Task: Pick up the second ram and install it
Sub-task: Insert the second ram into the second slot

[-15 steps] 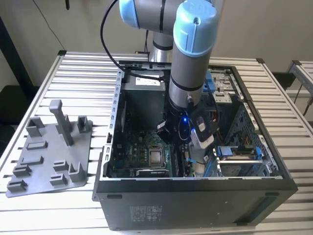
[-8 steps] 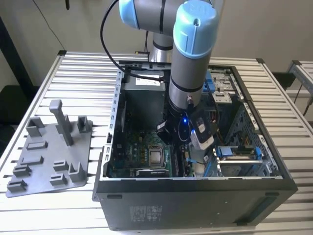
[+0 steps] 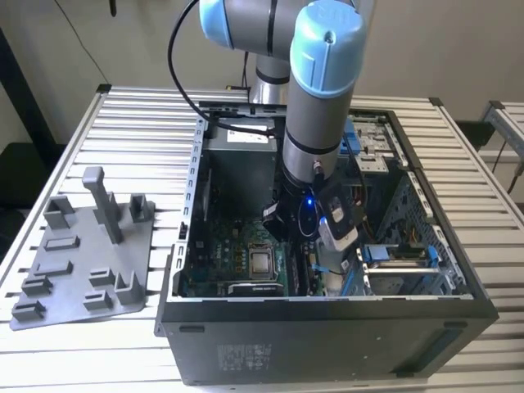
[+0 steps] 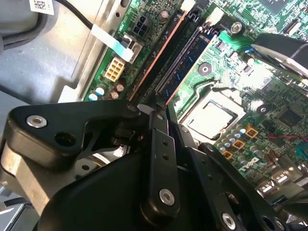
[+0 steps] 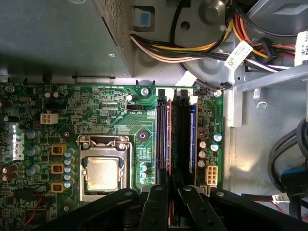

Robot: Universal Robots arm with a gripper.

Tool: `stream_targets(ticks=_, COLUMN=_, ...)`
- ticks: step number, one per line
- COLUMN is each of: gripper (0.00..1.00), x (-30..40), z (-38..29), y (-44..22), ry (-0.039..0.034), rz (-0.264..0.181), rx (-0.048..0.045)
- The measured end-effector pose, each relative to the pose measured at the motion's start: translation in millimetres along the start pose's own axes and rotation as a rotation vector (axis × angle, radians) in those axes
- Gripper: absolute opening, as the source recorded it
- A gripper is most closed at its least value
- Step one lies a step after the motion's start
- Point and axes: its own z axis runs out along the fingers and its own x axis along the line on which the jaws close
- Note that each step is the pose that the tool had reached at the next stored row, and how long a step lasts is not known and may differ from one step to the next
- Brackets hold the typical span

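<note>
Your end effector (image 5: 172, 190) is reaching down inside the computer case (image 3: 327, 315), right over the memory slots (image 5: 163, 134) beside the processor (image 5: 102, 172). Its fingers (image 5: 155, 202) are pinched close together on the thin edge of the ram (image 5: 179, 139), which is standing in its slot, running away from the fingers. The grey plate (image 3: 86, 262) is sitting alone on the tabletop (image 3: 139, 131). You are doing best by pushing straight down, keeping the stick upright and lined up along its slot, without tipping it sideways.
</note>
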Motion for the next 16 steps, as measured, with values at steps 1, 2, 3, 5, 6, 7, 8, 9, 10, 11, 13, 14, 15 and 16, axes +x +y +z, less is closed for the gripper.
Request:
stream_targets(ticks=1, gripper=0.14, x=0.0, z=0.0, y=0.0, ry=0.0001, rz=0.001, rx=0.0000)
stream_targets(ticks=2, gripper=0.14, x=0.0, z=0.0, y=0.0, ry=0.0001, rz=0.002, rx=0.0000)
stream_targets(ticks=3, gripper=0.14, x=0.0, z=0.0, y=0.0, ry=0.0000, rz=0.005, rx=0.0001)
stream_targets(ticks=5, gripper=0.14, x=0.0, z=-0.1, y=0.0, ry=-0.0003, rz=0.011, rx=0.0005)
stream_targets(ticks=6, gripper=0.14, x=0.0, z=-0.1, y=0.0, ry=-0.0004, rz=0.014, rx=0.0007)
stream_targets(ticks=7, gripper=0.14, x=0.0, z=-0.1, y=0.0, ry=-0.0003, rz=0.016, rx=0.0007)
stream_targets(ticks=8, gripper=0.14, x=0.0, z=-0.2, y=0.0, ry=0.0002, rz=0.017, rx=0.0008)
stream_targets(ticks=9, gripper=0.14, x=0.0, z=-0.7, y=0.0, ry=0.0010, rz=0.017, rx=0.0010)
stream_targets(ticks=10, gripper=0.14, x=0.0, z=-1.3, y=0.0, ry=0.0023, rz=0.017, rx=0.0010)
stream_targets(ticks=11, gripper=0.14, x=0.1, z=-2.3, y=-0.2, ry=0.0034, rz=0.017, rx=0.0024)
stream_targets(ticks=13, gripper=0.14, x=0.0, z=-2.4, y=0.0, ry=0.0045, rz=0.018, rx=0.0009)
stream_targets(ticks=14, gripper=0.14, x=0.0, z=-2.4, y=0.1, ry=0.0050, rz=0.018, rx=0.0008)
stream_targets(ticks=15, gripper=0.14, x=-0.1, z=-2.4, y=0.1, ry=0.0055, rz=0.019, rx=0.0008)
stream_targets(ticks=16, gripper=0.14, x=-0.2, z=-2.4, y=0.1, ry=0.0061, rz=0.019, rx=0.0009)
